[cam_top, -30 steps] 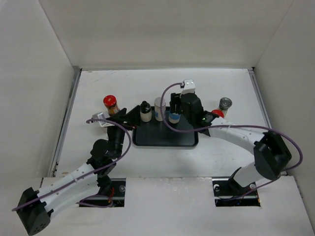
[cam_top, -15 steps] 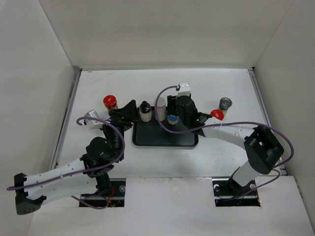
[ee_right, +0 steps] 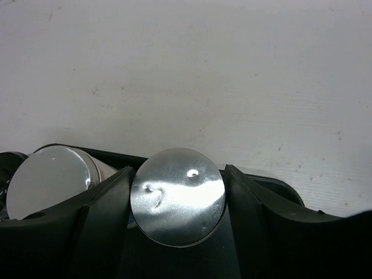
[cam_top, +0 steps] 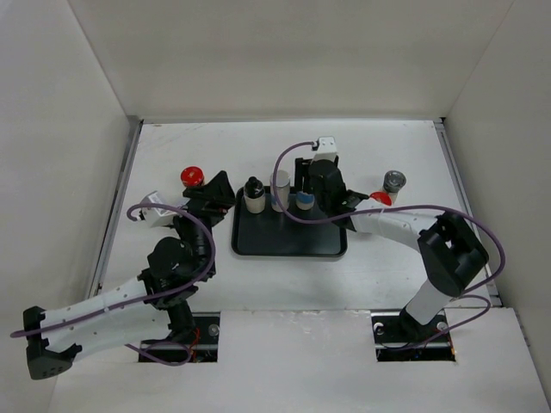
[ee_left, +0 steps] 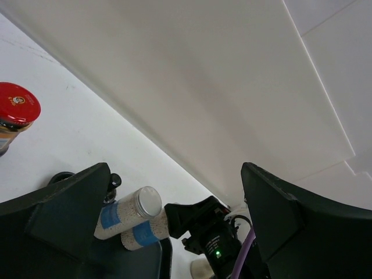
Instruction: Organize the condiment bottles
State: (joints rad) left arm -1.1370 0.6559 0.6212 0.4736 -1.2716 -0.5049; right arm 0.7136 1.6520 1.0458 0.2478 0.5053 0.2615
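Note:
A black tray (cam_top: 288, 237) holds a black-capped bottle (cam_top: 254, 194) and a white cylinder (cam_top: 280, 189) along its far edge. My right gripper (cam_top: 303, 203) is shut on the second white cylinder with a blue label (cam_top: 302, 205) beside them. In the right wrist view its silver top (ee_right: 177, 196) sits between both fingers, the other cylinder (ee_right: 49, 180) to its left. One red-lidded jar (cam_top: 192, 177) stands left of the tray. My left gripper (cam_top: 215, 189) is open and empty just right of it; that jar (ee_left: 17, 107) shows at the left wrist view's left edge. The white-lidded jar is not visible.
A second red-lidded jar (cam_top: 380, 199) and a silver-lidded jar (cam_top: 394, 181) stand right of the tray, close to my right arm. White walls enclose the table on three sides. The near half of the tray is bare.
My left arm has swung left and its gripper has moved up beside the red-lidded jar. My right gripper has shifted slightly toward the far side with the cylinder.

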